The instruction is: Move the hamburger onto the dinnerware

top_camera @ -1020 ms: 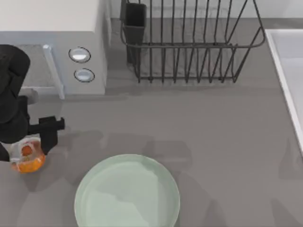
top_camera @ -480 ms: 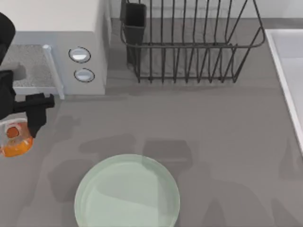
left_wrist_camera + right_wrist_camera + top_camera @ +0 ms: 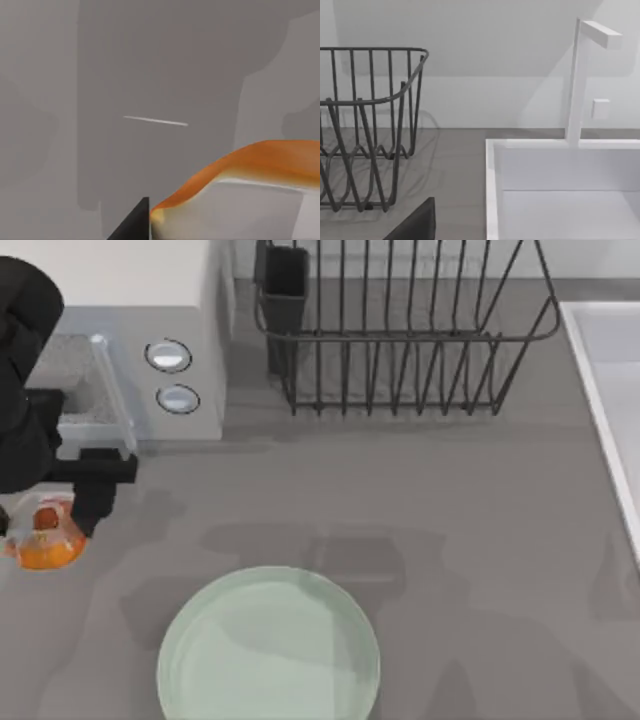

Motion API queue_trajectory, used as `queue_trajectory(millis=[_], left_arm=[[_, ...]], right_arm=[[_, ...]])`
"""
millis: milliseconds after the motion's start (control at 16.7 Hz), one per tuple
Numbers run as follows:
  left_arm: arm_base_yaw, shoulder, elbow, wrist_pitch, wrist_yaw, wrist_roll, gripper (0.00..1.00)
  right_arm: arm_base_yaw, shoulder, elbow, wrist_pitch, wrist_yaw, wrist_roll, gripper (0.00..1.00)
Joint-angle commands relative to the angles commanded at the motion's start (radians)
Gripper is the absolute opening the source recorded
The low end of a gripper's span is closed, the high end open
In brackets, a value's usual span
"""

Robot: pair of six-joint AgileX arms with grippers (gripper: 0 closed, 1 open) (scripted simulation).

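From above, the left pincer (image 3: 45, 530) hung at the counter's (image 3: 420, 500) left edge with the hamburger (image 3: 42, 536) between its dark fingers (image 3: 97, 502), clamped on it, while the dinnerware (image 3: 268, 650) lay well apart from the pincer, toward the middle of the counter at its near edge. That overhead view also took in what stood beyond the pincer: a white microwave-like appliance (image 3: 150, 340) with two round knobs (image 3: 168, 356), a dark wire dish rack (image 3: 400, 330) farther along the back, and the pale rim of a sink (image 3: 600, 390) at the far right. The left wrist view gave what the top one could not, the hamburger (image 3: 240, 195) pressed up close, an orange crest curving over a smooth cream-white body, with a dark fingertip (image 3: 132, 225) touching its edge and bare grey counter (image 3: 100, 75) beyond crossed by soft shadows (one thin pale streak lay on it, too slight to identify). From above the same lump read as small and rounded, orange below, whitish on top, with a reddish-orange patch at its centre, far smaller than the plain mint-green plate. The right wrist view showed the rack's end (image 3: 365, 130), the white sink basin (image 3: 560, 190) and its angular tap (image 3: 585, 75), with a dark sliver of the right pincer's finger (image 3: 417, 225) at the edge; whether that pincer was apart or together I could not tell.
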Motion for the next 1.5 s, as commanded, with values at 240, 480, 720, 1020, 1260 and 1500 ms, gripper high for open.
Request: queue_trajectory(millis=[240, 480, 720, 1020, 1260, 1500], left_arm=[[-0.096, 0.046, 0.037, -0.021, 0.003, 0.312, 0.0], [-0.22, 0.085, 0.046, -0.04, 0.011, 0.79, 0.0], [-0.356, 0.122, 0.036, -0.059, 0.026, 1.357, 0.0], [-0.518, 0.136, 0.025, -0.058, 0.042, 1.977, 0.0], [-0.609, 0.101, 0.013, -0.024, 0.042, 2.302, 0.0], [-0.655, 0.06, 0.0, 0.011, 0.037, 2.459, 0.0]], right_arm=[[0.0, 0.0, 0.0, 0.0, 0.0, 0.0, 1.0], [0.0, 0.0, 0.0, 0.0, 0.0, 0.0, 1.0], [0.0, 0.0, 0.0, 0.0, 0.0, 0.0, 1.0], [0.0, 0.0, 0.0, 0.0, 0.0, 0.0, 1.0], [0.0, 0.0, 0.0, 0.0, 0.0, 0.0, 1.0], [0.0, 0.0, 0.0, 0.0, 0.0, 0.0, 1.0]])
